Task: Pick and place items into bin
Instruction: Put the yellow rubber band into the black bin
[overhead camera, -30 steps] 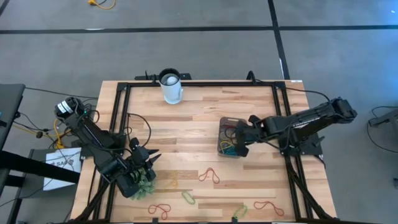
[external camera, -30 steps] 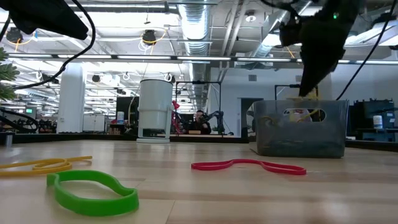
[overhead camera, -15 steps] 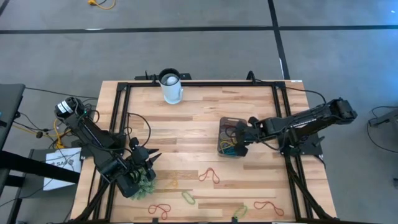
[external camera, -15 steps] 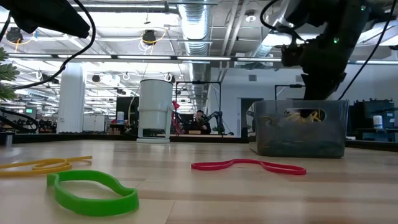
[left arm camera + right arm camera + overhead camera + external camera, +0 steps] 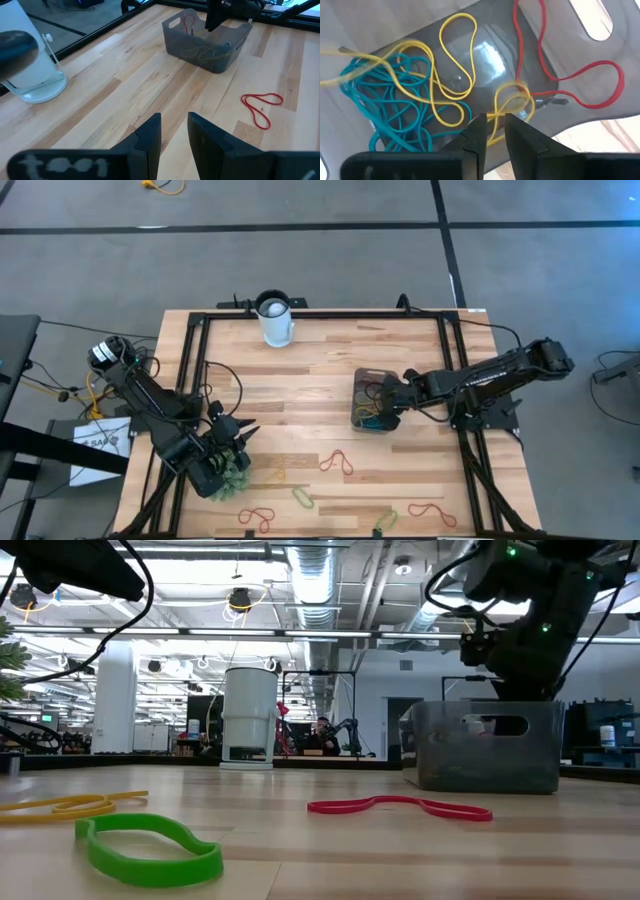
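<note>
Hovering over the bin, right gripper jaws seemingly parted, loops beneath.

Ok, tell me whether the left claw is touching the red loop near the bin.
Apart. The left wrist view shows bare wood between the left claw and the red loop.

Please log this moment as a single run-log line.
right gripper: open, inside bin, over yellow loop | left gripper: open, waiting near table's front-left corner | loops left on table: yes

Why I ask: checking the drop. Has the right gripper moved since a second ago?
Yes. The right gripper has sunk lower, toward the bin, in the low view; the white cup stays put.
</note>
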### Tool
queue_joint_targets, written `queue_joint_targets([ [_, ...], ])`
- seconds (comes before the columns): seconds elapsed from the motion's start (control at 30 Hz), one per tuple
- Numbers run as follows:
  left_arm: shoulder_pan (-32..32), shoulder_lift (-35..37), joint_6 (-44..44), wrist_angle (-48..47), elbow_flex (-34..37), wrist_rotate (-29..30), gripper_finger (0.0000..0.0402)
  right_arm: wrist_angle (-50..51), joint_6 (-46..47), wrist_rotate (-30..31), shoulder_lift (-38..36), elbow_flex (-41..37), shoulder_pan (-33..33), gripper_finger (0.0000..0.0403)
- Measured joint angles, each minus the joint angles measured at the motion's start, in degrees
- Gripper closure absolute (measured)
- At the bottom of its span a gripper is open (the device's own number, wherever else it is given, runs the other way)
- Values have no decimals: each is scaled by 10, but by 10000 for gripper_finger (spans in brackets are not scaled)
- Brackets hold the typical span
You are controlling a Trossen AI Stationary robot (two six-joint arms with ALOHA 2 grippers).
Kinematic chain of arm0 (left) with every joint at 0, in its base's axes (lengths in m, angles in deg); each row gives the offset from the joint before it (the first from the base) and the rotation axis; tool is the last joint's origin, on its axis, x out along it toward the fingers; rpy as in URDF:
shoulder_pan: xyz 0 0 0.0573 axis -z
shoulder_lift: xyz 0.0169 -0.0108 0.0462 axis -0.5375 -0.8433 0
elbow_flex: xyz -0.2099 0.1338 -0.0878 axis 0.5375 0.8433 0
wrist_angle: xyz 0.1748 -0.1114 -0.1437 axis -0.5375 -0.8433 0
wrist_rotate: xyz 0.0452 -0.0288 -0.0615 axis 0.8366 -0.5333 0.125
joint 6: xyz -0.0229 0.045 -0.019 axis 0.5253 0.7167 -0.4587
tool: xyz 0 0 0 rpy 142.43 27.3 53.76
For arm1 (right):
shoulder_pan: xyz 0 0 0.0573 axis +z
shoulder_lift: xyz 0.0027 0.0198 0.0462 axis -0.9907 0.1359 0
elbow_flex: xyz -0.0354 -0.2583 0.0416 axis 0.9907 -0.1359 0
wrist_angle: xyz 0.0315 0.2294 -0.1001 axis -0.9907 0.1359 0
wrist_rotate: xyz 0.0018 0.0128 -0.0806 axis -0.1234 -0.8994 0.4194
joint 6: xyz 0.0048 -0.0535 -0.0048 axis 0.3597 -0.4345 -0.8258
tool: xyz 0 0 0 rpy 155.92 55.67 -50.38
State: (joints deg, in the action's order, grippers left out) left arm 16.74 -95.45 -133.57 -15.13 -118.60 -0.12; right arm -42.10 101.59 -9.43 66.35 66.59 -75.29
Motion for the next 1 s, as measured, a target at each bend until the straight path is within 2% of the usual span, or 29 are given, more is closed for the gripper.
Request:
queue_joint_targets([
  [0.53,0,0,0,0,0,0,315,-20,0,-5,0,3,0,298],
  [0.83,0,0,-2,0,0,-6,315,-18,0,-86,0,105,7,295],
  [1.0,0,0,-1,20,0,-55,315,-20,-1,-91,0,156,29,295],
])
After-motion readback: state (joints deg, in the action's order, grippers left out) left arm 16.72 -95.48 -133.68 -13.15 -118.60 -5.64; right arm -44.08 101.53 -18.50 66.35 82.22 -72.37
